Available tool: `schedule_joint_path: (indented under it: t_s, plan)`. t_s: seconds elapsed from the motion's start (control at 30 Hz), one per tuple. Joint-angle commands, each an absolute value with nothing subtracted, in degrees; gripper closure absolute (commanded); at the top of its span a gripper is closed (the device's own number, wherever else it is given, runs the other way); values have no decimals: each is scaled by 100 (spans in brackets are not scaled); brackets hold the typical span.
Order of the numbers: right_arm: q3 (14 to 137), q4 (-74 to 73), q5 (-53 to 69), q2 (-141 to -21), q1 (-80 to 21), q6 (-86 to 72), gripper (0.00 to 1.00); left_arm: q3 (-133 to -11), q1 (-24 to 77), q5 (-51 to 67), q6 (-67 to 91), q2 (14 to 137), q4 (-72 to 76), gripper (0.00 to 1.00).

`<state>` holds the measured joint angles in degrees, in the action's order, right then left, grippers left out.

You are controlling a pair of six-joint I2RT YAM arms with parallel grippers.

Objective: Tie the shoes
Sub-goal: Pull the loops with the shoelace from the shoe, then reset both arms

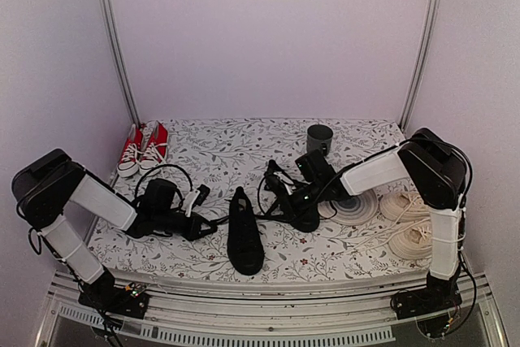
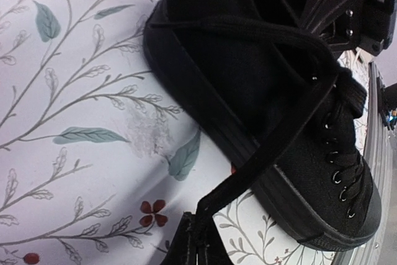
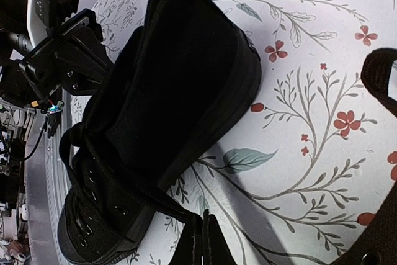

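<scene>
Left claw (image 2: 189, 246), frame bottom, pinches one lace (image 2: 260, 166); right claw (image 3: 201, 243) pinches the other lace (image 3: 133, 193). Black sneaker (image 1: 244, 233) lies centre-tabletop (image 1: 211, 148), laces drawn apart. Knot unfinished; second black sneaker (image 1: 302, 205) likely untied.

Two black shoes (image 1: 244, 233) lay at center, one at six o'clock, one toward three. Two red sneakers (image 1: 143, 148) sat at ten o'clock, two cream coils (image 1: 411, 221) at four. One cup (image 1: 319, 139) and one plate (image 1: 355, 206) were toward two and three.
</scene>
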<state>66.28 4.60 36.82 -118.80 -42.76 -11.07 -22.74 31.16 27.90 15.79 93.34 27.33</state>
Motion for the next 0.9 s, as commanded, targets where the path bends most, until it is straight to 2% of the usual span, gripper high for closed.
schedule_joint_path:
  t_s: [0.0, 0.07, 0.13, 0.2, 0.33, 0.37, 0.4, 0.43, 0.57, 0.67, 0.87]
  plan:
    - [6683, -2, 3474, -12081, -4288, -838, 99, -2314, 3509, 2735, 1202, 9314, 2590, 95]
    - [6682, 138, 3719, -11796, -4290, -855, 86, -2313, 3649, 2619, 1081, 9096, 2685, 69]
    - [6699, 157, 3850, -11603, -4289, -902, 71, -2224, 3778, 2549, 940, 8788, 2784, 55]
    - [6725, 140, 3940, -11398, -4296, -904, 61, -2101, 3895, 2426, 761, 8439, 2765, 46]
    - [6684, 119, 4030, -10882, -4284, -901, 46, -1895, 4017, 2130, 545, 7691, 2534, 36]
    - [6699, 49, 3959, -10762, -4262, -897, 36, -1831, 4032, 2066, 519, 7493, 2507, 27]
    - [6707, -8, 3877, -10635, -4215, -897, 16, -1785, 4038, 1953, 497, 7304, 2468, 8]
    - [6703, -58, 3815, -10498, -4160, -905, 1, -1784, 4042, 1809, 475, 7112, 2412, 5]
    - [6562, 9, 3350, -9744, -3864, -1050, 1, -2082, 3923, 922, 243, 6550, 2111, 4]
    - [6250, 171, 2671, -9044, -3438, -1368, 1, -2567, 3384, 618, 356, 6619, 1798, 4]
    - [4704, 700, 2044, -7336, -1742, -2167, 1, -3128, 2102, 55, 618, 6874, 1646, 4]
